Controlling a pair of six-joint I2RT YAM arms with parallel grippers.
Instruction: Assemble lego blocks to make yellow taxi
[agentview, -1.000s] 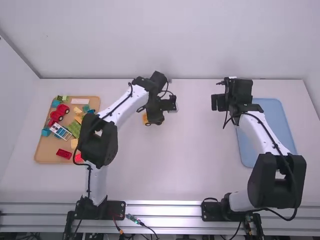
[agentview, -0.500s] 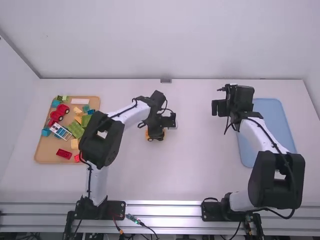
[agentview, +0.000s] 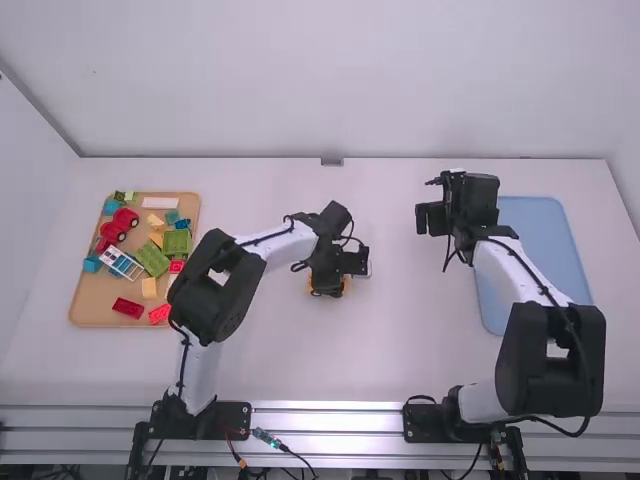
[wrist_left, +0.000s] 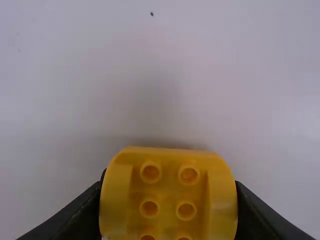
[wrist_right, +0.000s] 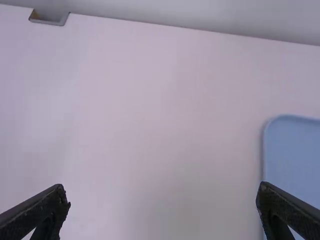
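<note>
In my left wrist view, I have the left gripper (wrist_left: 169, 190) clamped on the yellow block (wrist_left: 168, 182), a finger on each side, studs facing the camera; its stud rows run across the grip, but I'd judge the long axis lies at right angles to them. In the right wrist view, the right gripper (wrist_right: 162, 195) has its fingers wide apart beside the blue tray (wrist_right: 295, 155). In the high view, the yellow block is mid-table, left of the right gripper; I'd line it up before adding loose blocks (agentview: 152, 260).
</note>
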